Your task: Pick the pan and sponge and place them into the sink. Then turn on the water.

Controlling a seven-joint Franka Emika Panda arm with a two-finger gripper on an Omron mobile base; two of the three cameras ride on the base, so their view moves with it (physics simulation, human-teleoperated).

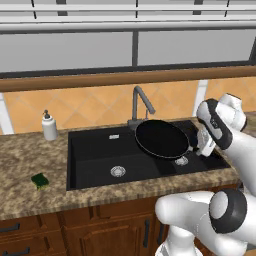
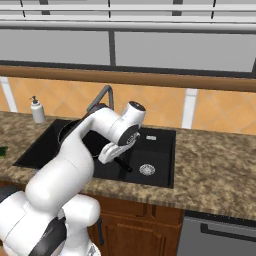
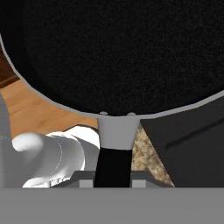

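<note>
Far to your left, the small dark-green rectangular sponge [image 1: 40,180] lies on the speckled granite tabletop [image 1: 30,155], well apart from the arm. The large matte-black double-basin sink [image 1: 95,155] comes next, and the round, shallow black frying pan [image 1: 161,139] hangs tilted over its right part, near the dark-grey gooseneck faucet [image 1: 141,103]. Your pincer [image 1: 204,146], rightmost, is pinching the pan's thin handle [image 3: 113,168], which runs straight from it toward the bowl, so the pan probably just needs lowering.
</note>
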